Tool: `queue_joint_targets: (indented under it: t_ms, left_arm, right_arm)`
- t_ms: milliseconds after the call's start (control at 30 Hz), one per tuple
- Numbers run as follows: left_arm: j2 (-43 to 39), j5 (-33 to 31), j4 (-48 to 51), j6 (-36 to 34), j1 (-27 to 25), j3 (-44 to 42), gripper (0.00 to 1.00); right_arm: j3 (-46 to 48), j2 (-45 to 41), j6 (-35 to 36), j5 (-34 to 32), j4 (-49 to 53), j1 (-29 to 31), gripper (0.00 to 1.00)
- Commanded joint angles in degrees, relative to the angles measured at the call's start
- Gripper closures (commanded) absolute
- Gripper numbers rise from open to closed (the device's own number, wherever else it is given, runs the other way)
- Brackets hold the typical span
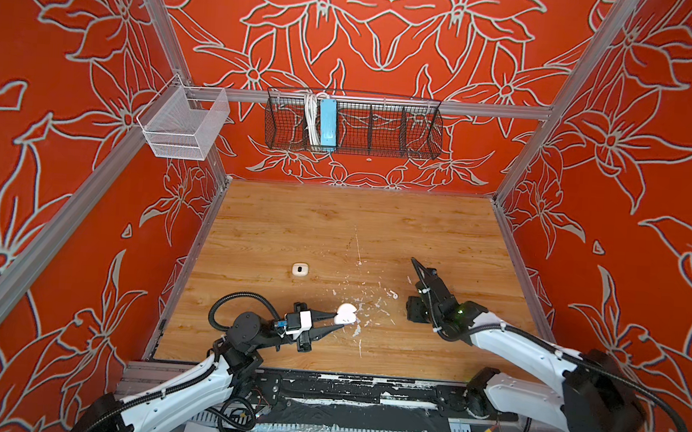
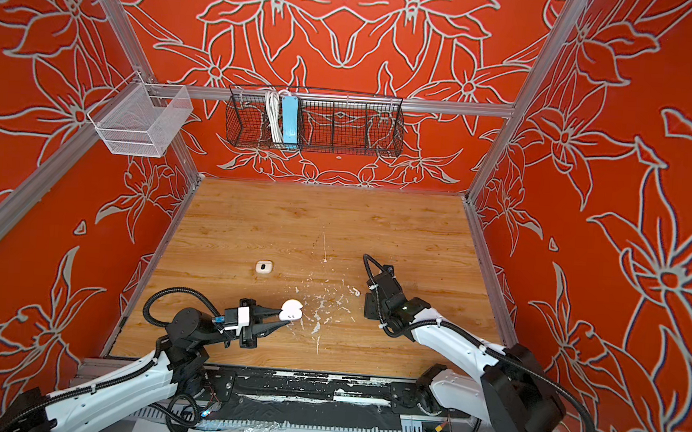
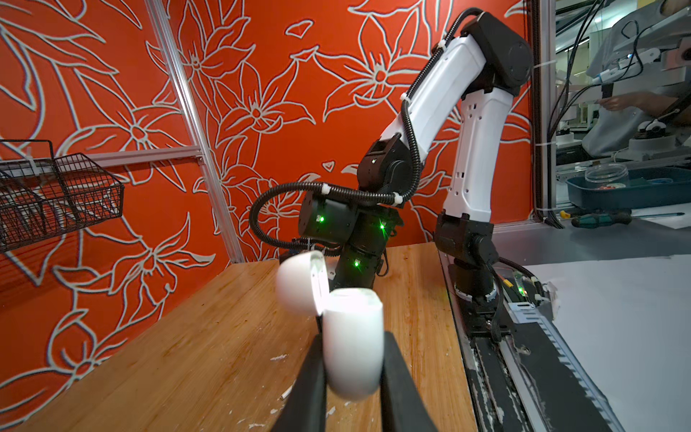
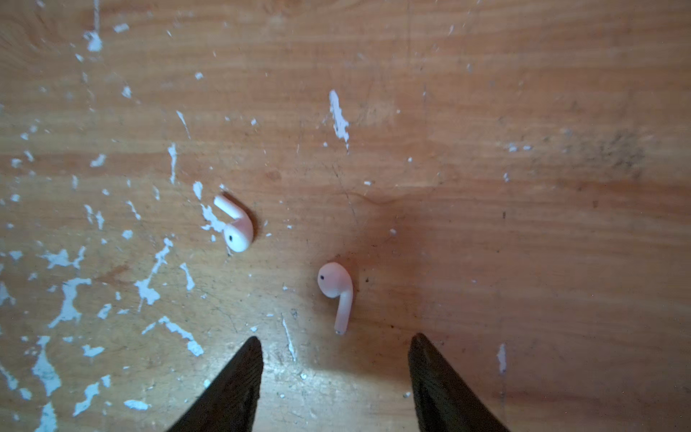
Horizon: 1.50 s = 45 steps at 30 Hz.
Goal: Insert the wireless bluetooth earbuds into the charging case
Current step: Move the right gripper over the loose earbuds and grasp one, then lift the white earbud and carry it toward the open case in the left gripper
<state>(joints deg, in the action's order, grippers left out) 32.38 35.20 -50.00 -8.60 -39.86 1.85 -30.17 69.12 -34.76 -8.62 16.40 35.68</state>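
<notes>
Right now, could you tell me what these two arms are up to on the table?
The left gripper is shut on the round white charging case, holding it with its lid flipped open. Both wireless earbuds lie loose on the wooden table, neither in the case. The right gripper points down at them with fingers open, the nearer earbud just ahead of its fingertips. A cream rounded-square case sits apart, farther back.
</notes>
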Motion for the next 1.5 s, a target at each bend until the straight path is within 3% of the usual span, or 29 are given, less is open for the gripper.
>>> queue_joint_targets:
  t_ms: [0,667,833,1267,1467]
  left_arm:
    - [-0.9,0.2,0.9,-1.3,-0.5,1.3,1.0]
    - [-3.5,-0.2,4.0,-2.6,-1.1,1.8,1.0]
    - [-3.7,-0.7,4.7,-3.0,-1.2,1.8,1.0]
    - [-4.5,-1.2,6.0,-3.6,-1.3,1.9,1.0]
    - [-4.6,-1.1,6.1,-3.6,-1.4,2.0,1.0]
  right_arm:
    - [-2.6,3.6,-0.9,2.3,-0.3,-0.3,0.36]
    - [-11.5,17.7,-0.1,-2.1,7.1,-0.3,0.55]
    - [-11.6,19.1,-0.9,-2.5,6.2,-0.3,0.66]
    - [-8.8,16.4,-2.9,-4.0,3.9,-0.3,0.77]
    - [-7.5,10.2,-4.0,-5.4,4.9,-0.3,0.81]
